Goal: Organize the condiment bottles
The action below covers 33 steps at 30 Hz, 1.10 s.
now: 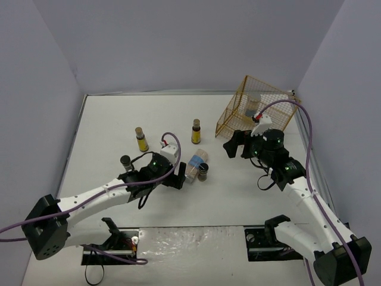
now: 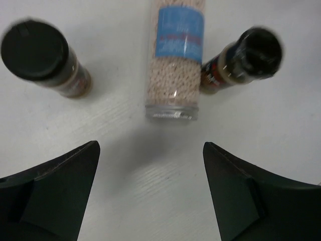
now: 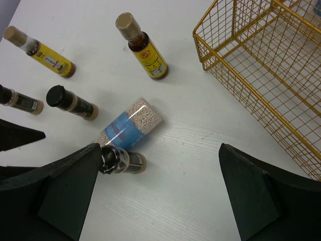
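Observation:
A pale jar (image 1: 195,164) with a blue label lies on its side mid-table; it also shows in the left wrist view (image 2: 175,60) and the right wrist view (image 3: 131,124). A black-capped dark jar (image 1: 203,173) stands beside it. My left gripper (image 1: 182,179) is open and empty, just short of the pale jar's near end (image 2: 150,145). A second black-capped jar (image 2: 42,55) stands to its left, a third (image 1: 126,162) farther left. Two yellow-labelled bottles (image 1: 141,139) (image 1: 195,131) stand behind. My right gripper (image 1: 235,146) is open and empty above the table (image 3: 159,146).
The gold wire rack (image 1: 256,110) stands at the back right with another pale jar (image 1: 254,102) inside; its corner shows in the right wrist view (image 3: 251,60). Walls close the table on the left, back and right.

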Each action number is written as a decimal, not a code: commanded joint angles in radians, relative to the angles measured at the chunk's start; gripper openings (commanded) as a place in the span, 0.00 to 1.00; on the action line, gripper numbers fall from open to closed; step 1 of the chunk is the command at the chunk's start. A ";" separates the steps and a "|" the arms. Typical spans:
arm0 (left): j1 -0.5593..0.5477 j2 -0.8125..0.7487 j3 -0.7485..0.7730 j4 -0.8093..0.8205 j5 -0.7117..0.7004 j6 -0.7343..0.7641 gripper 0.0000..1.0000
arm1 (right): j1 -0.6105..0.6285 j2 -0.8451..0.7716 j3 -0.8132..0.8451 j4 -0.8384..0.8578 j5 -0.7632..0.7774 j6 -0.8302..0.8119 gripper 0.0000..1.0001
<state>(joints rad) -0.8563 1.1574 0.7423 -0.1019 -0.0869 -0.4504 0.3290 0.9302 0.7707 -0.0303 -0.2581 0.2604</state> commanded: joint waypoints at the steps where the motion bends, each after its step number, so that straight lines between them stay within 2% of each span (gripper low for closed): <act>1: -0.004 -0.010 -0.079 0.296 0.039 -0.019 0.81 | 0.008 0.001 -0.007 0.100 0.008 -0.003 1.00; 11: -0.004 0.125 -0.191 0.550 0.074 0.002 0.81 | 0.010 -0.024 -0.035 0.102 0.008 -0.006 1.00; 25: -0.006 0.292 -0.173 0.639 0.081 0.026 0.80 | 0.010 -0.041 -0.042 0.105 0.011 0.004 1.00; 33: -0.006 0.308 -0.175 0.673 0.078 0.033 0.72 | 0.010 -0.050 -0.048 0.105 0.009 0.010 1.00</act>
<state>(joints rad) -0.8574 1.4779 0.5289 0.4569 -0.0074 -0.4321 0.3355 0.8981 0.7197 -0.0029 -0.2581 0.2629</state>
